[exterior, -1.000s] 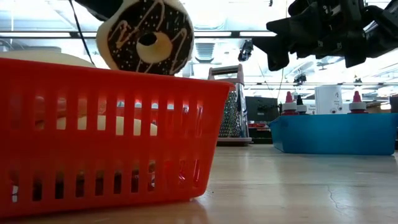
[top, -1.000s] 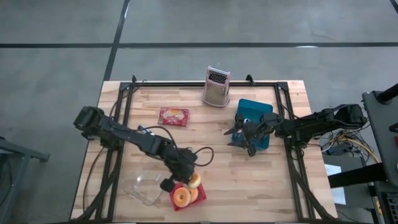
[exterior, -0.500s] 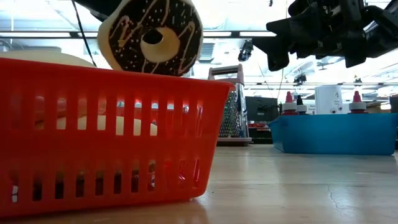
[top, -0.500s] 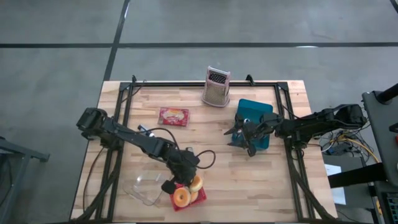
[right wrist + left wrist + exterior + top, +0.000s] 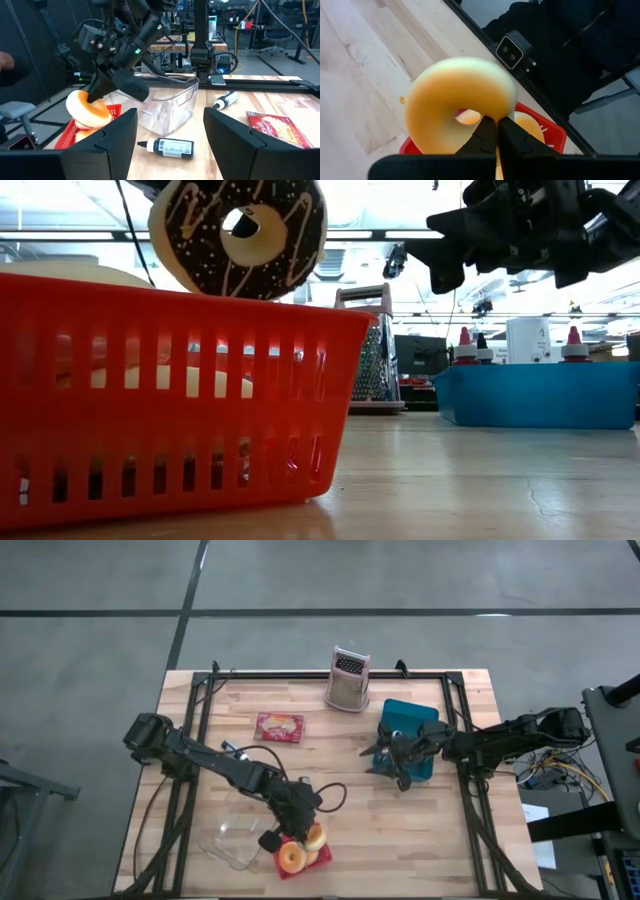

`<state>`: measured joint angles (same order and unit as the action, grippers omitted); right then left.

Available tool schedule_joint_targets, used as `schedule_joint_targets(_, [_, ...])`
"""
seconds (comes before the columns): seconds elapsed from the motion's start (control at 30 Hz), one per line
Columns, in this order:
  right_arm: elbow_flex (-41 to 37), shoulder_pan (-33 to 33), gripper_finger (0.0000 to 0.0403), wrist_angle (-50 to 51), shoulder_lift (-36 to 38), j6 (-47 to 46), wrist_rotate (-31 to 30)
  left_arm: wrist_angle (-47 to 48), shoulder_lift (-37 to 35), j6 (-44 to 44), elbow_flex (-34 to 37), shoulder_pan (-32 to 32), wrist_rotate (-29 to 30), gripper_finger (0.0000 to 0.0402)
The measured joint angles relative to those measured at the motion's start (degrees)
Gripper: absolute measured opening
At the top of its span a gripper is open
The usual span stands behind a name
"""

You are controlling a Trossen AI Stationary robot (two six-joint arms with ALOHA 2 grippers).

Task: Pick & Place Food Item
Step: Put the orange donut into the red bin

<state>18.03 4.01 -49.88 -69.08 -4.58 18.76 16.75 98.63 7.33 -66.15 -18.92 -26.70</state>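
High view shows us a wooden table [image 5: 420,830] from straight above, with two dark arms reaching in from either side. Our left gripper [image 5: 300,825] hangs over the near edge of the table, directly above a small red slatted plastic basket [image 5: 318,858] that already holds other pale ring doughnuts. Its fingers are pinched together through the hole of a ring doughnut with dark chocolate icing and pale drizzle [image 5: 238,237], clamping one side of the ring.

From table height we see the doughnut held on edge, iced face towards the camera, its lowest part level with the basket's rim, so it is neither fully clear of the basket nor resting inside. The left wrist view shows the plain golden underside [image 5: 460,107] facing that camera, with the basket directly beneath.

The relation that matters: the doughnut sits straight over the basket, ring tilted upright, not flat. We judge that a vertical move is what counts next, up to clear the rim or down to set it in; which one we cannot tell.

Our right gripper [image 5: 400,755] waits well apart, over a blue rectangular plastic bin [image 5: 420,720], fingers spread wide and empty.
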Motion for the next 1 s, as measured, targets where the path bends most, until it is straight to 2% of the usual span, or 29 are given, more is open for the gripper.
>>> schedule_joint_targets(0.63, [0.3,0.0,0.0224,0.06,0.0,-0.37,-0.74,-1.27,0.07,0.68,0.83,0.04,-1.63,0.0])
schedule_joint_targets(1.0, [0.32,0.0,0.0224,0.0,0.07,-0.7,-0.76,-1.47,4.98,1.23,0.96,0.76,-2.08,0.0])
